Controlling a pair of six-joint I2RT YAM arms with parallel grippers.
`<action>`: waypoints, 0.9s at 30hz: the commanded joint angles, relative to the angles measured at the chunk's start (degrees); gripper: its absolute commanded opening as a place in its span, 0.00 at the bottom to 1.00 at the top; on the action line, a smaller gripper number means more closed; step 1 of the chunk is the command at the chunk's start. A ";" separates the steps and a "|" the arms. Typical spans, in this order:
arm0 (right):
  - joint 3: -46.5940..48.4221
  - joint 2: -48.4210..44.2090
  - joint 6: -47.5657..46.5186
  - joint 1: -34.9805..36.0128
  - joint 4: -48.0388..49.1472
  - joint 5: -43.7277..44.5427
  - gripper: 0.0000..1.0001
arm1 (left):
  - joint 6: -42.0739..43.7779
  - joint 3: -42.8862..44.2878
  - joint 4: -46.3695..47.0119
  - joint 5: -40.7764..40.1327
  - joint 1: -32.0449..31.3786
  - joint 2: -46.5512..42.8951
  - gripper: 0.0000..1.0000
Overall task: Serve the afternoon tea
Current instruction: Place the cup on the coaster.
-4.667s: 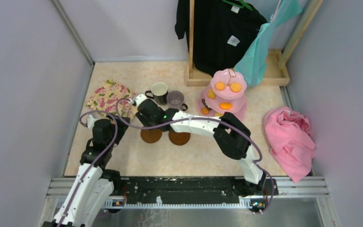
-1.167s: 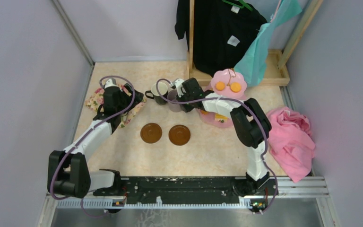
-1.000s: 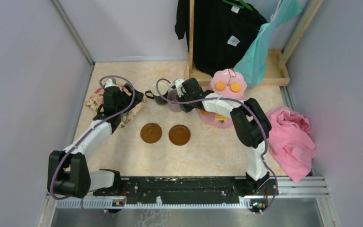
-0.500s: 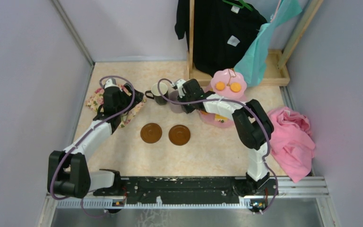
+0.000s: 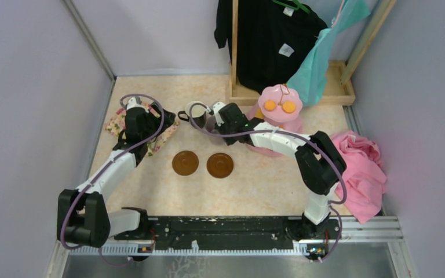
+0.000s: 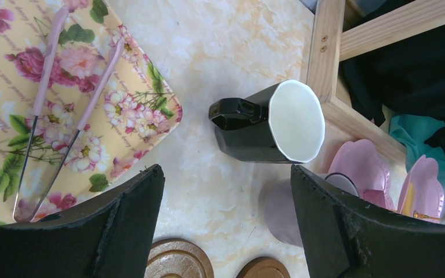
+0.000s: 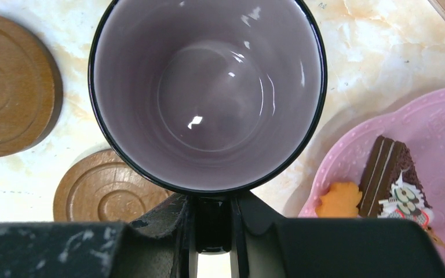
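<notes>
R gripper (image 7: 211, 223) clenched on handle of smoky mug (image 7: 208, 92); L gripper (image 6: 226, 231) agape, empty.
Mug just ahead of R jaws, prob. lifted, partly hiding coasters (image 7: 107, 194) at left; pink stand (image 7: 417, 133) right. Black mug (image 6: 278, 124) ahead of L jaws, tray (image 6: 11, 116) left.

Bench (image 5: 255, 185): cream-peach, marbled veining.
Tray (image 6: 145, 110): yellow ground, pink roses, green leaves, faint script lines.
Tongs (image 6: 101, 75): pale pink free ends, silver bent end.
Black mug (image 6: 249, 145): glossy black outside, white inside.
Smoky mug (image 7: 208, 87): opaque grey-mauve wall, dark rim, black handle.
Coasters (image 5: 185, 163) (image 5: 219, 165): both mid-brown, with concentric ring grooves.
Stand (image 5: 279, 91): pink, rim embossed with dots.
Snacks: two orange rounds (image 5: 270, 105); one orange piece (image 7: 339, 200); one layered slice (image 7: 391, 168), dark brown with pale stripes.
Cloth (image 5: 356, 171): pink.
Shirt (image 5: 272, 40): black.
Garment beside it (image 5: 318, 63): teal.
</notes>
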 commanded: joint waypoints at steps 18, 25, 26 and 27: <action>-12.45 -20.67 13.37 13.61 2.14 15.32 0.00 | 0.41 -1.28 2.61 1.29 0.22 -2.12 0.86; -19.30 -24.26 18.31 15.09 6.21 16.31 0.00 | 0.33 -1.70 2.74 1.35 0.21 -2.21 0.86; -19.91 -24.39 18.69 15.18 6.56 16.22 0.00 | 0.25 -1.77 2.79 1.32 0.22 -2.21 0.86; -20.28 -24.42 19.00 15.24 6.79 16.22 0.00 | 0.24 -1.90 2.83 1.42 0.22 -2.25 0.86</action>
